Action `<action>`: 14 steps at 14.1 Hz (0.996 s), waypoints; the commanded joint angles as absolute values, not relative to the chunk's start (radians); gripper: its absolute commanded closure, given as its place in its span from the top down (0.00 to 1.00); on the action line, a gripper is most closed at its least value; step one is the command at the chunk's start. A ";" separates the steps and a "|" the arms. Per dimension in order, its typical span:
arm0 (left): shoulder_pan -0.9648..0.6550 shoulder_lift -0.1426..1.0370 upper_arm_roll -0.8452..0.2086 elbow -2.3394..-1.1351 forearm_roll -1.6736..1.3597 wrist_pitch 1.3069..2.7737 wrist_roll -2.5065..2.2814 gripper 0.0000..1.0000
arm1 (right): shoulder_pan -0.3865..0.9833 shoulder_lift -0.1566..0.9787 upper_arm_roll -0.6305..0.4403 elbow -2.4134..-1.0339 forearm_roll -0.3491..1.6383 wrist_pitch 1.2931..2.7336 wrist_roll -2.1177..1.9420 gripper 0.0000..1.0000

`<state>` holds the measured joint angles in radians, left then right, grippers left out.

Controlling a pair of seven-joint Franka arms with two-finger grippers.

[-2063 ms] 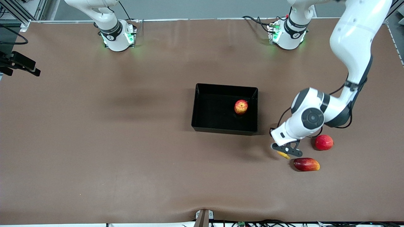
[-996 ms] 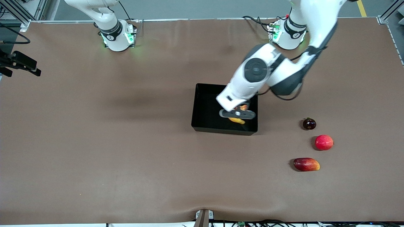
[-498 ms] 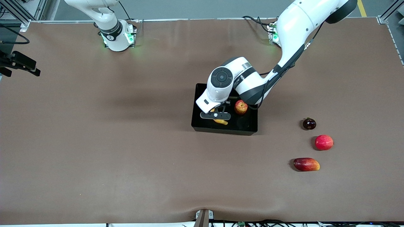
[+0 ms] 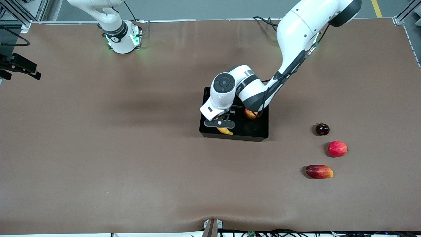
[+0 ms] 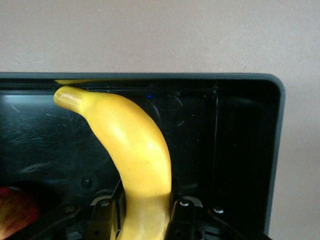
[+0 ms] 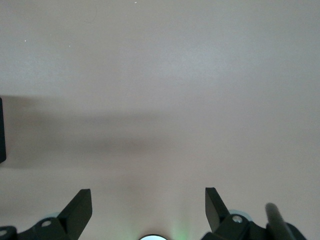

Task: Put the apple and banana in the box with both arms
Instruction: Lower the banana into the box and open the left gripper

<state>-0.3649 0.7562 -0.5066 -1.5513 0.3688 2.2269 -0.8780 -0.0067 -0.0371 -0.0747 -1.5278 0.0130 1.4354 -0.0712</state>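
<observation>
I can read no brand, label or writing on any fruit, the box or the arms from my seat. My left gripper [image 4: 219, 124] is low over the box [image 4: 256, 135], at its end toward the right arm, and its fingers [image 5: 182, 217] are pinched on the banana [image 5: 132, 150], which sticks out from between them with its stem end close to the box wall. The apple [image 4: 250, 114] lies inside the box toward the left arm's end, partly hidden under my left arm. My right gripper [image 6: 148, 210] waits with its fingers spread wide over bare table [image 4: 98, 164]. A mango [image 4: 319, 171], a red round fruit [image 4: 337, 148] and a small dark fruit [image 4: 322, 129] lie on the table outside the box.
</observation>
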 commanded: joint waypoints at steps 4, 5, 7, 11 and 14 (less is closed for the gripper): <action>-0.379 0.830 -0.492 -1.534 0.452 2.286 -0.888 0.00 | -0.044 -0.048 -0.061 -1.534 0.009 1.433 -0.080 1.00; -0.380 0.841 -0.492 -1.534 0.453 2.286 -0.888 0.00 | -0.044 -0.046 -0.061 -1.534 0.009 1.433 -0.081 1.00; -0.380 0.854 -0.489 -1.534 0.454 2.286 -0.885 0.08 | -0.046 -0.048 -0.061 -1.534 0.009 1.433 -0.081 1.00; -0.362 0.841 -0.465 -1.531 0.505 2.286 -0.848 1.00 | -0.048 -0.046 -0.061 -1.534 0.009 1.433 -0.083 1.00; -0.342 0.769 -0.465 -1.531 0.505 2.267 -0.841 1.00 | -0.048 -0.046 -0.063 -1.534 0.009 1.433 -0.083 1.00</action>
<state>-0.3540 0.8357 -0.4676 -1.5247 0.4856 2.2847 -0.8465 -0.0259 -0.0371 -0.0760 -1.5288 0.0130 1.4353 -0.0712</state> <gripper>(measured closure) 0.189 0.000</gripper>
